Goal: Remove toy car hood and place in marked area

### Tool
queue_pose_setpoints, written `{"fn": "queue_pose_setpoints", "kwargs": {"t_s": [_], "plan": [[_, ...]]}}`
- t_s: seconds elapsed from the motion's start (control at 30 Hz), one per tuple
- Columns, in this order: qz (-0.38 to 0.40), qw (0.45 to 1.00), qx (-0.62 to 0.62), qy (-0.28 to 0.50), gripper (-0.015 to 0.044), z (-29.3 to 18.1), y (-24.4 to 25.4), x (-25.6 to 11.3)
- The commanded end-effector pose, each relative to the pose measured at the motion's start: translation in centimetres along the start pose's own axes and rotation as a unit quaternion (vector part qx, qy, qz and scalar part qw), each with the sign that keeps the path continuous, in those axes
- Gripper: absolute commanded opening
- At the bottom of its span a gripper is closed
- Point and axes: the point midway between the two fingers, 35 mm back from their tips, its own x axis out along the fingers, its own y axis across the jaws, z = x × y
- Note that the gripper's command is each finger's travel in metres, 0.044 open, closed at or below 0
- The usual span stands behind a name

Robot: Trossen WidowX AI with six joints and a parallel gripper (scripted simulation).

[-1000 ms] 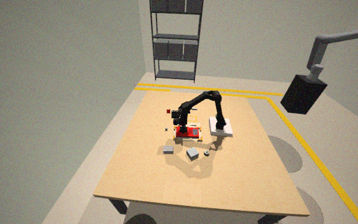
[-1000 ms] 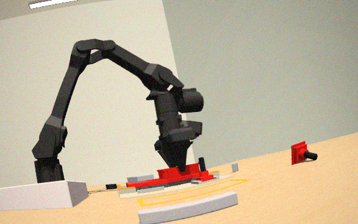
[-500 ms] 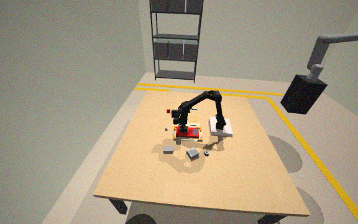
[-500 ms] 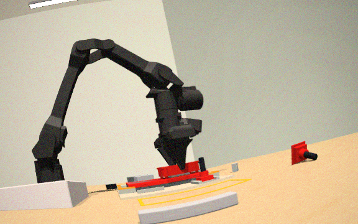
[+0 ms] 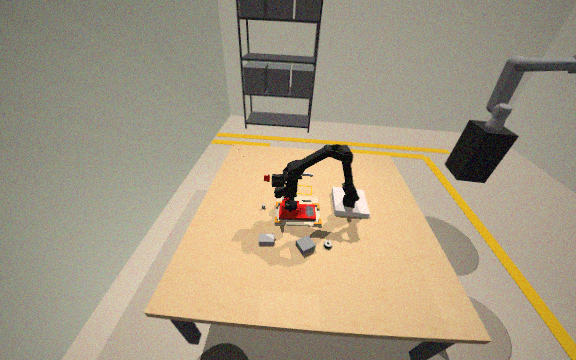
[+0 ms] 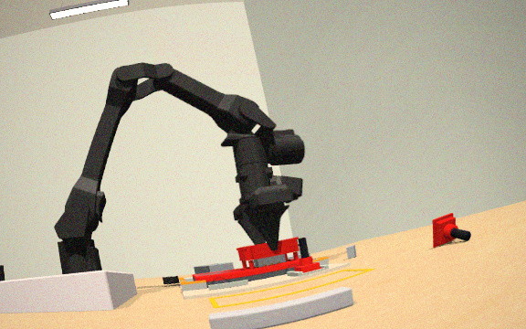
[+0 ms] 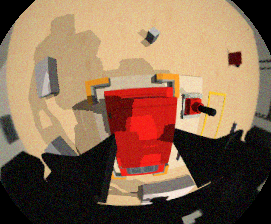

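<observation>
The toy car's red body (image 6: 213, 275) sits on a pale base with orange corners (image 7: 97, 82) (image 5: 274, 221). The red hood (image 6: 254, 252) (image 7: 141, 125) is raised slightly above the body, with its thin legs and a gap showing beneath it in the exterior view. My gripper (image 5: 290, 206) (image 6: 268, 246) (image 7: 144, 133) points down and is shut on the hood, one finger on each side. The marked area, a yellow outline (image 5: 305, 186) (image 6: 215, 302) (image 7: 217, 93), lies on the table beside the car. It holds nothing that I can see.
A red piece with a black peg (image 7: 191, 106) stands beside the hood, near the outline. Another red piece (image 5: 266, 178) (image 6: 441, 232) (image 7: 235, 58) stands farther off. A pale bar (image 6: 281, 308) lies beyond the outline. Grey blocks (image 5: 266, 240) (image 5: 305, 246) lie on the car's other side.
</observation>
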Motion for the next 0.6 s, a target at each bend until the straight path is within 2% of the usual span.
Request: {"fn": "queue_pose_setpoints", "kwargs": {"t_s": [0.0, 0.4, 0.57], "plan": [[0.0, 1.0, -0.001, 0.0, 0.0, 0.0, 0.0, -0.3], [0.0, 1.0, -0.001, 0.0, 0.0, 0.0, 0.0, -1.2], [0.0, 1.0, -0.001, 0.0, 0.0, 0.1, 0.0, -2.8]]}}
